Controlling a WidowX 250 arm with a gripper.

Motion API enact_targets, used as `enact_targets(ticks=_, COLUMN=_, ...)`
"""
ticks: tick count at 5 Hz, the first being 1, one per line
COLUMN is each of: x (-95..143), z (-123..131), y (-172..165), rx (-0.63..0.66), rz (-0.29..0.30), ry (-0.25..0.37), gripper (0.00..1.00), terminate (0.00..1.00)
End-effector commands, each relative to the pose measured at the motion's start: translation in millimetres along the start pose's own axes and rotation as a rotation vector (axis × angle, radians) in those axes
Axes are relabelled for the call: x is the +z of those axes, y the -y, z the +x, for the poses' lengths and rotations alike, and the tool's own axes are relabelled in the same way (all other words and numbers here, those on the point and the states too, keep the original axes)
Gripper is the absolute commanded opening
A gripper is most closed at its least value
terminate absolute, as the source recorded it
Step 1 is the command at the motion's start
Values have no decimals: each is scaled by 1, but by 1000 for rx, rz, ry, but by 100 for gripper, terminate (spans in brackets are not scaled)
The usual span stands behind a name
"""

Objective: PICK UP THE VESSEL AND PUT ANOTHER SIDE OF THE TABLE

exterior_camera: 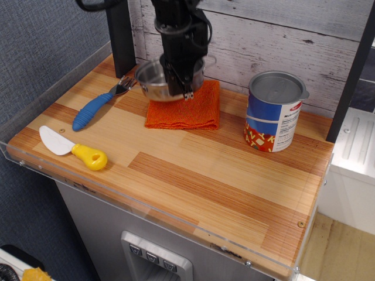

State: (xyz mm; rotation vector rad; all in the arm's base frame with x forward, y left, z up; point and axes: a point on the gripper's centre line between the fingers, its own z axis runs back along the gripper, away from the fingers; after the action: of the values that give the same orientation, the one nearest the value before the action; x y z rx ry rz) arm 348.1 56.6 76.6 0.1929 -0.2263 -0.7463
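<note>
Gripper [183, 88] position: we see the black arm reaching down from the top of the view, with its fingers pinching the near rim of the pot [153, 82]. One finger sits inside the bowl, the other outside the wall. We take the orange cloth [184, 106] as our landmark. The pot hangs tilted above the cloth's far left corner, clear of the fabric, its open mouth facing up. We cannot make out its wire handles clearly behind the arm.

The cloth lies flat on the table [234, 175], close to the back wall. Left of the cloth we note a fork [99, 104] with a blue handle, its tines pointing toward the pot. Farther left and nearer the front edge than the cloth lies a knife [71, 148] with a white blade and a yellow handle. Right of the cloth, well apart from it, stands a tin can [274, 111] with a blue and red label and a grey lid, upright. A black post [121, 35] rises behind the cloth's left side, against the plank wall.
</note>
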Motion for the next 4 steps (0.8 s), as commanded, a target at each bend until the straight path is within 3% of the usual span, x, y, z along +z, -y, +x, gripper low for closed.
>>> enact_targets(ticks=1, x=42, z=-3, y=17, rx=70, rz=82, ry=0, gripper=0, terminate=0)
enact_targets(ticks=2, x=46, z=-16, y=41, rx=104, rz=57, ry=-27, gripper=0, terminate=0)
enact_targets(ticks=4, x=38, z=-27, y=102, rx=23, rz=4, ry=-45, gripper=0, terminate=0)
